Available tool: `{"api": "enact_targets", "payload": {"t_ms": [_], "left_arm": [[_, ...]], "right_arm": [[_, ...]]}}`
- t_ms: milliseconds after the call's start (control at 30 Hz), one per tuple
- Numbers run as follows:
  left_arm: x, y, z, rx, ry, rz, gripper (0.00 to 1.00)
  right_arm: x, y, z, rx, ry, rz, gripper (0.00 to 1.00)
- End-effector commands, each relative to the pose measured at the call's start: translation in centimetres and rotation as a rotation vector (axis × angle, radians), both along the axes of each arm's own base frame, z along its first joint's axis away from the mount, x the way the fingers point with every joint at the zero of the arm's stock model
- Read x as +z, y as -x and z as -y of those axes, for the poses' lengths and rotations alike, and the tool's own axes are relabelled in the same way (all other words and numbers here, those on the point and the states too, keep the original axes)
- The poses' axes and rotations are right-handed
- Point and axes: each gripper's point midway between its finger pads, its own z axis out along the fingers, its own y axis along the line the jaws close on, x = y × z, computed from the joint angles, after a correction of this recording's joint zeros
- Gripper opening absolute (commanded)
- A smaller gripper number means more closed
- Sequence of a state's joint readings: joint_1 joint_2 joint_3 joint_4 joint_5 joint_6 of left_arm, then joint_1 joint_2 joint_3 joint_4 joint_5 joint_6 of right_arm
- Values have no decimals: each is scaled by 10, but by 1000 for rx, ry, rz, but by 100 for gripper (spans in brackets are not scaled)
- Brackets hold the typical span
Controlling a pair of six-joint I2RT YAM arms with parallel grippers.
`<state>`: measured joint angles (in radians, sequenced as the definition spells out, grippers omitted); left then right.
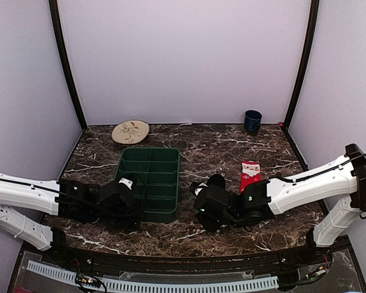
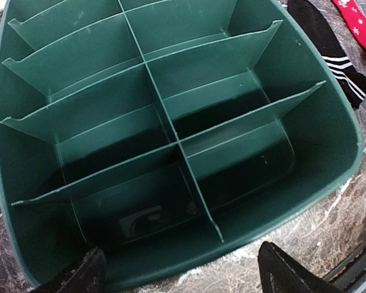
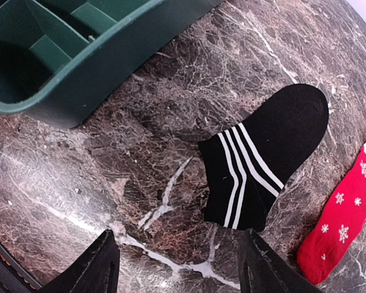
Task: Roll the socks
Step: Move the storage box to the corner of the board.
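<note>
Right gripper hovers by the black sock, jaws apart, likely lining up its cuff; red sock lies just beside on the bench (left gripper, jaws apart too, over the tray).

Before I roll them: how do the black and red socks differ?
Pattern: the black sock has white stripes across its cuff; the red sock carries white snowflakes.
Place: the black sock lies between the green tray and the red sock, which sits farther right.
Reach: the open right gripper faces the black sock; the red sock is off to its side.
Both lie flat and unrolled on the marble table.
</note>
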<state>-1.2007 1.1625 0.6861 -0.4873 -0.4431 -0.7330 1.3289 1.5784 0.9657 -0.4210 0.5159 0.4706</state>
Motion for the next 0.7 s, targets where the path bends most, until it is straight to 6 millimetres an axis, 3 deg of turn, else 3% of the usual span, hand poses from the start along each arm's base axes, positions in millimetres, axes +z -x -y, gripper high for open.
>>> {"api": "enact_targets", "payload": {"t_ms": [0, 467, 667], "left_arm": [[7, -8, 10, 5, -1, 25, 89], [-7, -17, 11, -61, -49, -12, 85], [-12, -22, 6, -97, -83, -35, 77]], "right_arm": [[6, -6, -2, -3, 5, 7, 64], [13, -13, 2, -13, 2, 20, 65], [14, -19, 2, -14, 6, 27, 65]]}}
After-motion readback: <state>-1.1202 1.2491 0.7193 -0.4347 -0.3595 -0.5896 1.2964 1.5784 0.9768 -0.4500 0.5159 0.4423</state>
